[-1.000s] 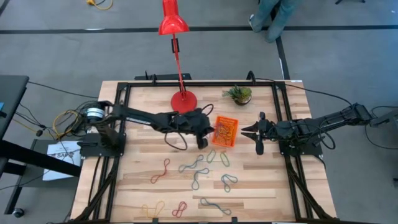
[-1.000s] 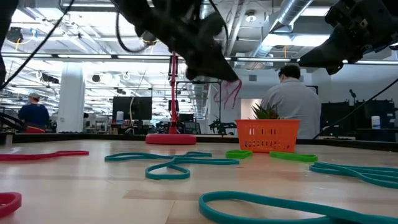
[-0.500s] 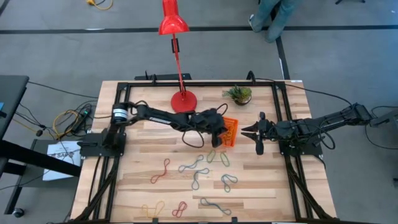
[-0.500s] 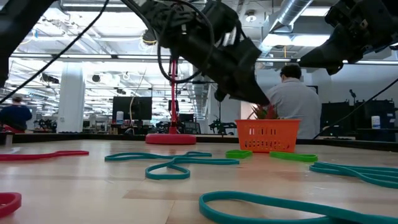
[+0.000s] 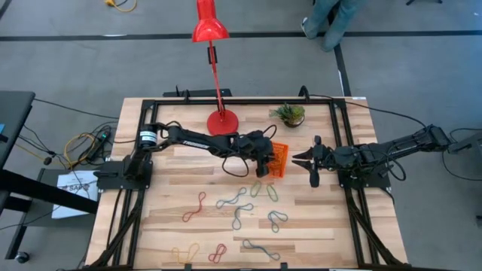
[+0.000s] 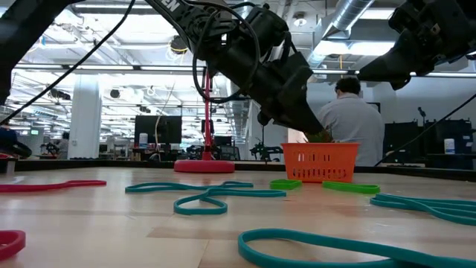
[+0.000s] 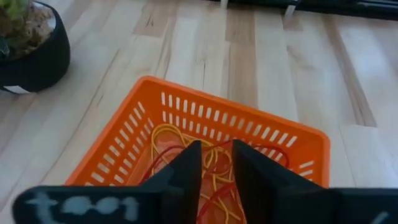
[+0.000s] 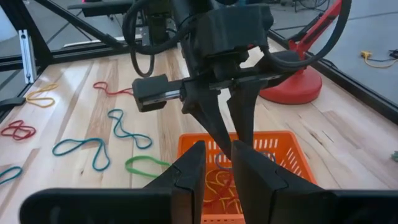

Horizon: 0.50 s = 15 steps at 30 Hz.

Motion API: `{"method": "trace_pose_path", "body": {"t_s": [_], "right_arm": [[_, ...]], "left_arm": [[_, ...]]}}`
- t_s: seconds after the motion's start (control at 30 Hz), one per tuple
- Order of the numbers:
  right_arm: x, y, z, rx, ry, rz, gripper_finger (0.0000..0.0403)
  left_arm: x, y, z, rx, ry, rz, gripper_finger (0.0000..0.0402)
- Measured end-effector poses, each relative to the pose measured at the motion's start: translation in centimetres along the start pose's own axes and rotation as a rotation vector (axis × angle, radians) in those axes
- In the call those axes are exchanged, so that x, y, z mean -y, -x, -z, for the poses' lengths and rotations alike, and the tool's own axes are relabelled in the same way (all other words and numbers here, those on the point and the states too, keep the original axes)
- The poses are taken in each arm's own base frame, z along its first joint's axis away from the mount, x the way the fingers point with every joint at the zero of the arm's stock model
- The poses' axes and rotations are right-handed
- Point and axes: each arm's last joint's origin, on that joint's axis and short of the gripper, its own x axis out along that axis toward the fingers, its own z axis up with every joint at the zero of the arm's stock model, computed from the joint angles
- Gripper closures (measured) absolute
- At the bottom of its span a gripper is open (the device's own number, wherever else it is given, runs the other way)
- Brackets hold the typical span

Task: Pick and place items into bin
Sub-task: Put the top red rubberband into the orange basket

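Note:
The orange bin (image 5: pixel 281 153) stands right of the table's middle and holds yellow and red bands (image 7: pixel 180 140). My left gripper (image 5: pixel 265 160) hangs over the bin, fingers pointing down inside its walls (image 8: pixel 231 144). A narrow gap between the fingers shows the bands below (image 7: pixel 216 155), so it is open. My right gripper (image 5: pixel 310 161) waits open just right of the bin, above the table. Loose bands lie flat on the near half of the table: red (image 5: pixel 194 208), teal (image 5: pixel 235 199), green (image 5: pixel 263 190), teal (image 5: pixel 277 220), yellow (image 5: pixel 184 252), red (image 5: pixel 260 248).
The red lamp's base (image 5: pixel 222 122) stands on the far side, left of the bin, and the potted plant (image 5: pixel 290 114) stands just beyond the bin. Black frame rails (image 5: pixel 143 181) run along the table's sides. A person (image 6: pixel 349 119) sits in the room behind.
My left gripper has moved toward the table's right, from beside the bin's left wall to over the bin, and has come down toward it. The red band that hung below it a second ago no longer shows in the low view.

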Motion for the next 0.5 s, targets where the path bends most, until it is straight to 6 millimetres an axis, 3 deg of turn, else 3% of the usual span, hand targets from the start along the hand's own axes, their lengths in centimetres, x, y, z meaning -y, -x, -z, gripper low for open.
{"method": "trace_pose_path", "body": {"t_s": [0.37, 0.5], "right_arm": [[0.0, 0.0, 0.0, 0.0, 0.0, 0.0, 0.0333], [0.0, 0.0, 0.0, -0.001, 0.0, 0.0, 0.0333]], "left_arm": [[0.1, 0.1, -0.1, 0.005, 0.002, 0.019, 0.0299], [0.5, 1.3, -0.9, -0.005, 0.003, 0.106, 0.0299]]}}
